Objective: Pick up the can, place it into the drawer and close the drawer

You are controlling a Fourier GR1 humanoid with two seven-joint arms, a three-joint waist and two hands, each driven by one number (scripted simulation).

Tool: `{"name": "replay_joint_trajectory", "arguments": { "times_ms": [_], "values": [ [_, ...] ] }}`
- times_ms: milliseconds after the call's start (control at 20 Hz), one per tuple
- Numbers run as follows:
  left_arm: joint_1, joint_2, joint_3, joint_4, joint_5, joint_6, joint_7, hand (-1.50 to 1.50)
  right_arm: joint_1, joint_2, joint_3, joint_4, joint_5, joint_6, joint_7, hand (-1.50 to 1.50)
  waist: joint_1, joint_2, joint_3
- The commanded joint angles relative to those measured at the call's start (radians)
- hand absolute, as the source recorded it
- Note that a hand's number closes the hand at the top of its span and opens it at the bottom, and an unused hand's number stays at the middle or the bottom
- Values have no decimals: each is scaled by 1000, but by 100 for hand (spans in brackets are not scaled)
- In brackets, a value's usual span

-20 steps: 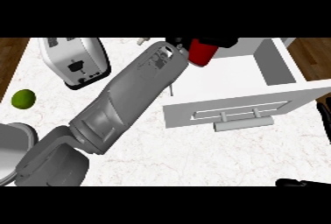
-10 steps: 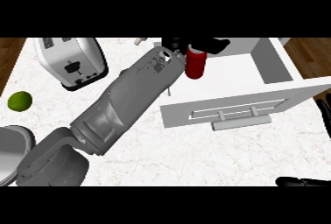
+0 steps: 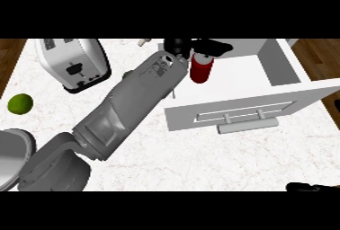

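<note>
Red can (image 3: 201, 69) hanging upright at the far end of the counter (image 3: 219, 161), over the open drawer's (image 3: 292, 67) back left corner, top end pinched in the curled black fingers of the left hand (image 3: 189, 46). Likely light, stiff and smooth-sided, so probably slippery and easily dented; best held across the round body near the top, as here, and lowered straight. Nearby, a toaster (image 3: 73, 63) and a lime (image 3: 20, 103) at left; right hand (image 3: 312, 187) barely showing at the lower right edge, fingers impossible to tell.
</note>
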Motion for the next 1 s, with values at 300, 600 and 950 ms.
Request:
{"name": "replay_joint_trajectory", "arguments": {
  "times_ms": [300,600,950],
  "values": [
    [10,0,-3,-48,82,-2,-26,-150,-62,-83,63,-50,252,-9,-51,-150,35,-4,-1],
    [-28,0,32,-53,132,54,-61,-150,-48,-144,94,-59,380,14,-115,-150,40,-8,-1],
    [-58,0,-17,-101,144,97,-18,-150,-137,-171,289,57,765,-60,-114,-150,84,-13,-2]
  ]
}}
